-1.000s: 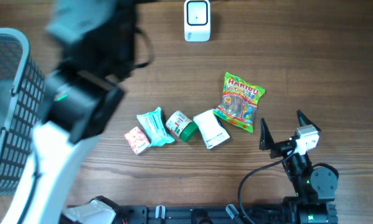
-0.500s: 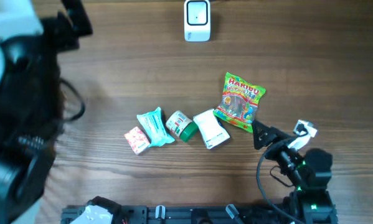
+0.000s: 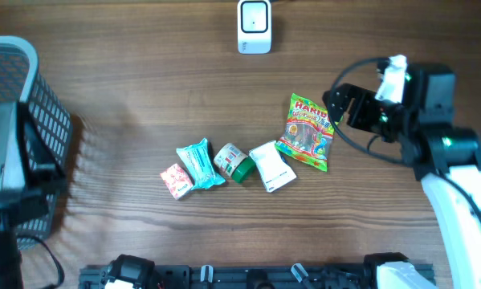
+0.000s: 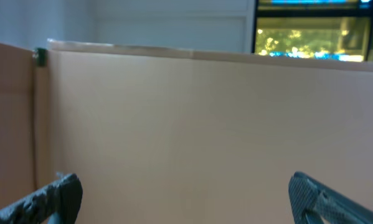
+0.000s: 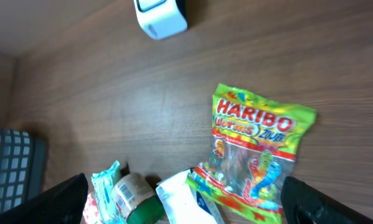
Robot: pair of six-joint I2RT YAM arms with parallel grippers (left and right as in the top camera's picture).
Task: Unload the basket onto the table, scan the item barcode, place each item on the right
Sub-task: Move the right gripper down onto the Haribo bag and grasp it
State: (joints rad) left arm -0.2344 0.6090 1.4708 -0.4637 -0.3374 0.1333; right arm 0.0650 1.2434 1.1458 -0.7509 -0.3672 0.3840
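Nearest to the robot's base, beside the dark mesh basket (image 3: 51, 112), the left jaws stand wide open and hold nothing; their camera sees a plain beige board (image 4: 186, 124) with a wall and a window above it. A little further in, a row of small goods lies close together on the counter (image 3: 144, 80): a pink packet (image 3: 176, 181), a teal packet (image 3: 200, 164), a jar with green lid (image 3: 234, 162) and a white packet (image 3: 272, 166). Just beyond them the Haribo bag (image 5: 254, 152) lies flat with the printed front upward, its lower corner touching the white packet. The right jaws hang above the counter just beside this bag, also fully open and empty. I judge that this bag is the item to take, and that the reach for it is the step in hand. To do it well, the jaws should come down on the free far edge, away from the white packet, and pinch only the foil. The barcode does not show, so probably it is underneath, and the bag must be turned toward the white scanner (image 3: 254, 26), which stands well apart at the far edge.
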